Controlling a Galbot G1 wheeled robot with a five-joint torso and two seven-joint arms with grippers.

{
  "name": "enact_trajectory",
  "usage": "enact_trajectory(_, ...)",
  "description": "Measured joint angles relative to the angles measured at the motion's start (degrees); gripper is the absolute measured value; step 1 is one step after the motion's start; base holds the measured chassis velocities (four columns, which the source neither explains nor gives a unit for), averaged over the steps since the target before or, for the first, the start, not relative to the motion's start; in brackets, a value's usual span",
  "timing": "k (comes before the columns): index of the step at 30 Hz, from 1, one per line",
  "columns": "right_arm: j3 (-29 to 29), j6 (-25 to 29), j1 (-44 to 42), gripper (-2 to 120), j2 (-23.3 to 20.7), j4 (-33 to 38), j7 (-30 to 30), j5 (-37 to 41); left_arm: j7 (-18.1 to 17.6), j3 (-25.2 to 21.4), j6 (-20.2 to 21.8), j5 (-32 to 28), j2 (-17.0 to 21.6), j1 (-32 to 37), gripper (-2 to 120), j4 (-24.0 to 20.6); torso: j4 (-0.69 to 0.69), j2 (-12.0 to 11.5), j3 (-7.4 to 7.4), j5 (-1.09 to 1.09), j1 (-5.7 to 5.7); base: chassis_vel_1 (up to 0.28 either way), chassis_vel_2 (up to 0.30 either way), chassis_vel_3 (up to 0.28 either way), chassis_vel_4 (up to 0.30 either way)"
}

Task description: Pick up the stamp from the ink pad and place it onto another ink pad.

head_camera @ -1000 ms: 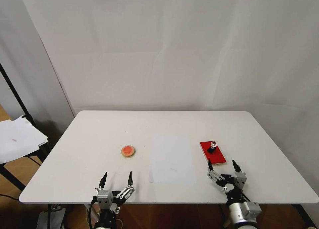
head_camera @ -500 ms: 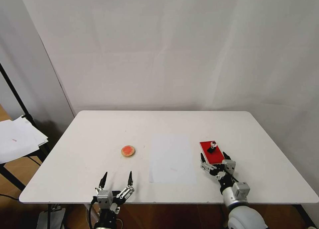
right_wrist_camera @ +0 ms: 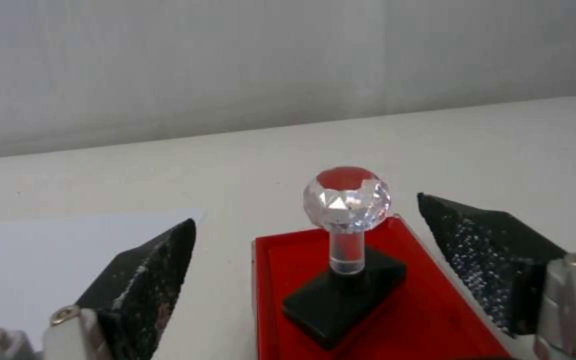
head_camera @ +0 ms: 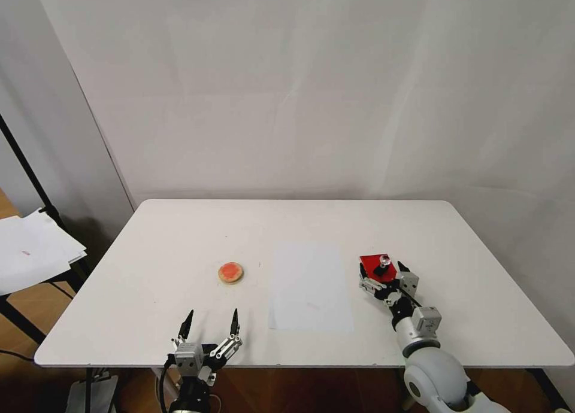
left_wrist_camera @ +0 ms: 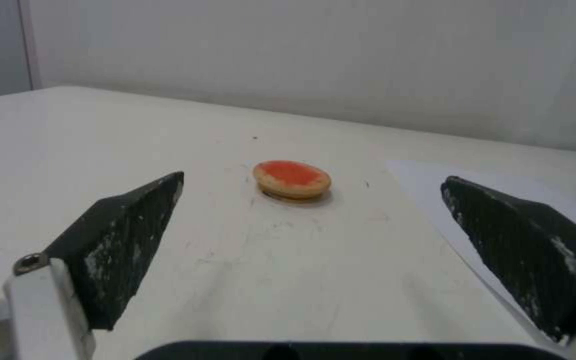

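The right tool (head_camera: 382, 272) covers the near half of the ink pad (head_camera: 374, 261), so just its far strip shows beyond the fingertips. Up close, the ink pad's (right_wrist_camera: 428, 320) near end runs off the picture's edge below the tool. The stamp's (head_camera: 381, 266) base is too small to read from the head camera.

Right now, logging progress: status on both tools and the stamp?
Right tool open, straddling stamp on red ink pad. Left tool open, parked near table edge. Round pad unobstructed.
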Motion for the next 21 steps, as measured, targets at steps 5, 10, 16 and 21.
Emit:
enact_trajectory(5,-0.33,-0.22,-0.04,69,-0.06,-0.26,0.48,0.32,0.0,0.0,0.0,0.0,0.0,0.0,102,0.0,-0.01,0.0,0.0,0.0,0.0,0.0,0.0,0.0,0.0)
enact_trajectory(10,-0.36,-0.44,-0.16,52,-0.45,-0.21,0.49,0.54,0.0,0.0,0.0,0.0,0.0,0.0,102,0.0,-0.01,0.0,0.0,0.0,0.0,0.0,0.0,0.0,0.0)
enact_trajectory(16,-0.47,-0.54,0.19,28,-0.62,-0.12,0.63,0.7,0.0,0.0,0.0,0.0,0.0,0.0,102,0.0,0.0,0.0,0.0,0.0,0.0,0.0,0.0,0.0,0.0)
enact_trajectory(21,-0.68,-0.54,0.18,10,-0.52,-0.02,0.66,0.72,0.0,0.0,0.0,0.0,0.0,0.0,102,0.0,0.0,0.0,0.0,0.0,0.0,0.0,0.0,0.0,0.0)
